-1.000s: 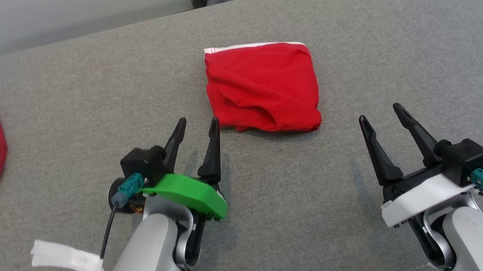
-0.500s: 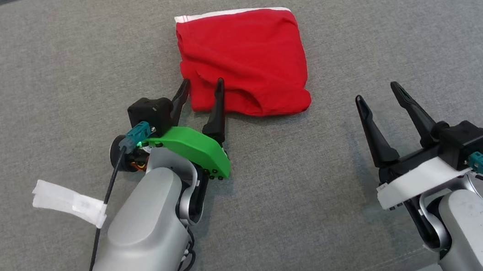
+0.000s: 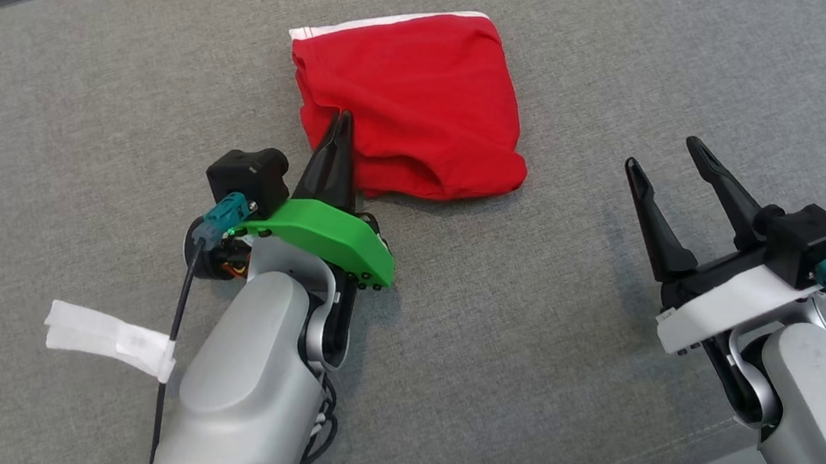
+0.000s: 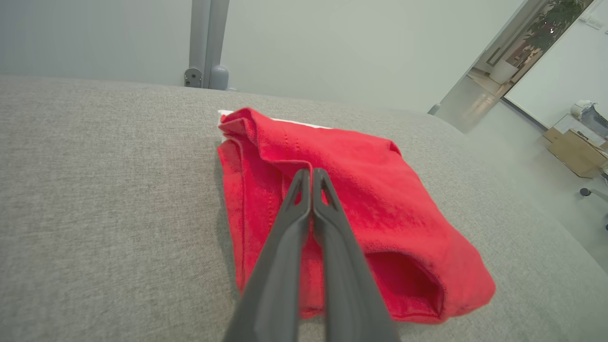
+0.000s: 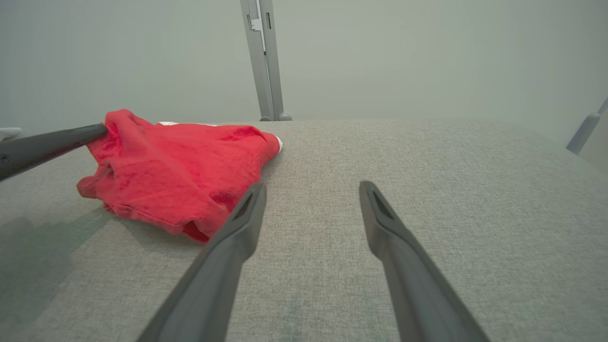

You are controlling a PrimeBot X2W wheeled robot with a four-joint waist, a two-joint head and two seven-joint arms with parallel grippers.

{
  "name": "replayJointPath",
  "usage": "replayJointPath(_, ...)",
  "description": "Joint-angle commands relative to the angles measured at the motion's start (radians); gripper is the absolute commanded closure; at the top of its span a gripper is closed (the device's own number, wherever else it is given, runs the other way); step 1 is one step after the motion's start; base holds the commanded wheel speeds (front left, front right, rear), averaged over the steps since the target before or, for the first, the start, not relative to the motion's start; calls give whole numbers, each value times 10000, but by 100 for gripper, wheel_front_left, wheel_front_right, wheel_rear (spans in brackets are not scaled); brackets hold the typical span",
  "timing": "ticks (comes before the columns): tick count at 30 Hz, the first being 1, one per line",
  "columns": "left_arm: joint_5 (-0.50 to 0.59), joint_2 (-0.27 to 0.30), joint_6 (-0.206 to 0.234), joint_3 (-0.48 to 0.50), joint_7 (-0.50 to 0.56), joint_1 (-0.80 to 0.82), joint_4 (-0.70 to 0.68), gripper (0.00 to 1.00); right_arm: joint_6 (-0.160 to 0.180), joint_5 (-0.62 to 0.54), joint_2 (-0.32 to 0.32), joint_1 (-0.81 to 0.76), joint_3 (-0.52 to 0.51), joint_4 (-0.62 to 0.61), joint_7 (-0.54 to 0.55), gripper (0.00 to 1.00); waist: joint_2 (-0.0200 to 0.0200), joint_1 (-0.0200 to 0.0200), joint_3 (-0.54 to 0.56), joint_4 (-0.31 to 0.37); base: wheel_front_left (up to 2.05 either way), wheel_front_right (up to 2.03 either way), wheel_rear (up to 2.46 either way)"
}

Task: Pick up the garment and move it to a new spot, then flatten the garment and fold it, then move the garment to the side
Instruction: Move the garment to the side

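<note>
The garment (image 3: 413, 106) is a red folded cloth with a white strip along its far edge, lying on the grey cushion (image 3: 54, 134). My left gripper (image 3: 342, 118) is shut on a fold near the garment's left edge. In the left wrist view its fingers (image 4: 307, 172) press together on the red cloth (image 4: 380, 199). From the right wrist view the cloth (image 5: 175, 161) rises to a peak where the left gripper (image 5: 99, 130) pinches it. My right gripper (image 3: 663, 151) stands open to the right of the garment, its fingers (image 5: 312, 186) apart over bare cushion.
A white tape tag (image 3: 107, 340) hangs from the left arm's cable. A grey post (image 5: 266, 61) stands behind the cushion's far edge. The cushion's rounded right end (image 4: 546, 228) drops off toward the floor.
The head camera tilted down. My left gripper reached forward to the garment's left edge and shut on a fold of it. The right gripper stayed open and barely moved.
</note>
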State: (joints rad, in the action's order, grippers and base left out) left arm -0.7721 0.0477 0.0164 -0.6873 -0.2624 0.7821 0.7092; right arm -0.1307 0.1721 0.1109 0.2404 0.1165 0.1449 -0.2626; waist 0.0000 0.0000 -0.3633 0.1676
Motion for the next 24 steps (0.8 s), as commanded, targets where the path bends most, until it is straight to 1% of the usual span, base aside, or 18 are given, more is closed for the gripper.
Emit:
replayJointPath(1, -84, 53, -34, 35, -26, -231, -78, 100, 0, -56, 12, -84, -34, -12, -24, 0, 0, 0, 39, -89, 0, 0, 0)
replayJointPath(7, -119, 52, 136, 109, -27, -773, -809, 100, 0, -86, 66, -48, -81, 0, -24, 0, 0, 0, 124, -504, 0, 0, 0)
replayJointPath(14, -160, 52, 295, -36, -29, -1106, -922, 100, 0, -92, 128, 23, -72, -4, -25, 0, 0, 0, 149, -799, 0, 0, 0)
replayJointPath(15, -122, 52, 317, -31, -29, -1107, -914, 60, 0, -87, 133, 33, -80, 6, -25, 0, 0, 0, 149, -827, 0, 0, 0)
replayJointPath(16, -54, 52, 338, -30, -29, -1099, -907, 0, 0, -90, 135, 43, -87, 20, -25, 0, 0, 0, 154, -851, 0, 0, 0)
replayJointPath(19, 247, 50, 435, 148, -28, -1101, -1101, 0, 0, -25, 111, 44, -32, 60, -25, 0, 0, 0, 239, -907, 0, 0, 0)
replayJointPath(24, 1591, 125, 796, 902, -29, -1712, -1898, 0, 0, 273, 11, -74, 8, 68, -25, 0, 0, 0, 715, -979, 0, 0, 0)
